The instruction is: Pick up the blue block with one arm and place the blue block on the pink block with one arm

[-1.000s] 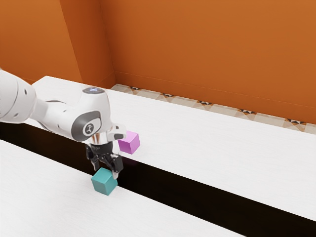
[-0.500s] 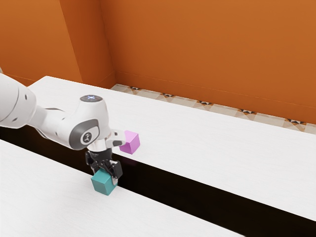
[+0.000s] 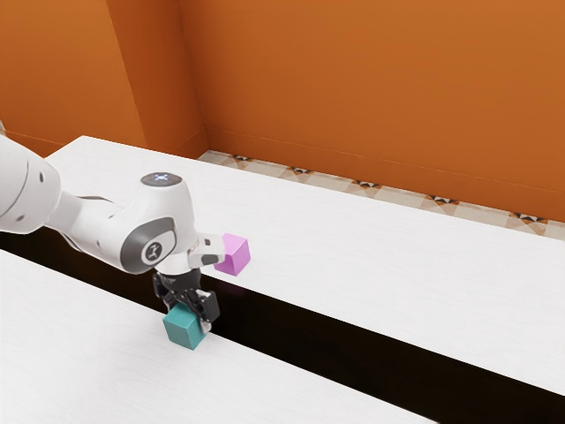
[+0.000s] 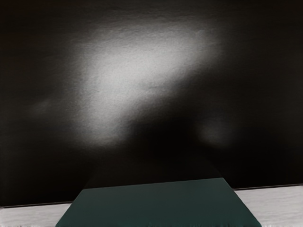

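- The black two-finger gripper (image 3: 187,309) on the white robot arm (image 3: 97,225) sits low, right at the top of the matte teal-blue cube (image 3: 184,332)
- Whether it has closed on the cube or stands open cannot be told
- The teal-blue cube rests on the near white tabletop (image 3: 79,353), at the edge of the black gap (image 3: 353,353)
- In the wrist view the cube's dark top face (image 4: 156,205) lies just under the hand
- The matte pink cube (image 3: 233,254) stands on the far white tabletop (image 3: 371,256) beside the gap, near the gripper but apart from it
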Tool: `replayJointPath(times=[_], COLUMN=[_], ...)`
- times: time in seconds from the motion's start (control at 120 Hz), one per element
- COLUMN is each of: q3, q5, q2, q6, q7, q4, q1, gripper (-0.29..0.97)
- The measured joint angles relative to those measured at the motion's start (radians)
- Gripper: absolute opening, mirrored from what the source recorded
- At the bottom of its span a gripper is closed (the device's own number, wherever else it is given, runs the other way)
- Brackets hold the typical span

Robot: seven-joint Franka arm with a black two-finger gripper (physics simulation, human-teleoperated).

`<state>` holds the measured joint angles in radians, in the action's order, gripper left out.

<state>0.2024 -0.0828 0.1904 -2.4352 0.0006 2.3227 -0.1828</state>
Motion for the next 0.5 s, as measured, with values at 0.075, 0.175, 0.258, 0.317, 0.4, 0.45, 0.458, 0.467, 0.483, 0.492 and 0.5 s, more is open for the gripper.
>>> replayJointPath(times=[0.075, 0.175, 0.258, 0.317, 0.4, 0.45, 0.458, 0.467, 0.483, 0.492, 0.5], q3=[0.000, 0.000, 0.000, 0.000, 0.000, 0.000, 0.000, 0.000, 0.000, 0.000, 0.000], q5=[0.000, 0.000, 0.000, 0.000, -0.002, -0.003, -0.003, -0.003, -0.004, -0.004, -0.004], q2=[-0.005, -0.012, -0.013, -0.013, -0.013, -0.013, -0.013, -0.013, -0.013, -0.013, -0.013], q6=[-0.001, -0.002, -0.003, -0.003, -0.004, -0.004, -0.004, -0.004, -0.004, -0.004, -0.004], q7=[0.000, 0.000, -0.001, -0.001, -0.002, -0.003, -0.004, -0.004, -0.004, -0.004, -0.004], q4=[0.005, 0.007, 0.008, 0.008, 0.008, 0.008, 0.008, 0.008, 0.008, 0.008, 0.008], q1=[-0.002, -0.003, -0.002, -0.002, -0.002, -0.001, -0.001, -0.001, -0.001, -0.001, -0.001], gripper=[0.62, 0.53, 0.46, 0.44, 0.42, 0.42, 0.42, 0.42, 0.42, 0.42, 0.42])
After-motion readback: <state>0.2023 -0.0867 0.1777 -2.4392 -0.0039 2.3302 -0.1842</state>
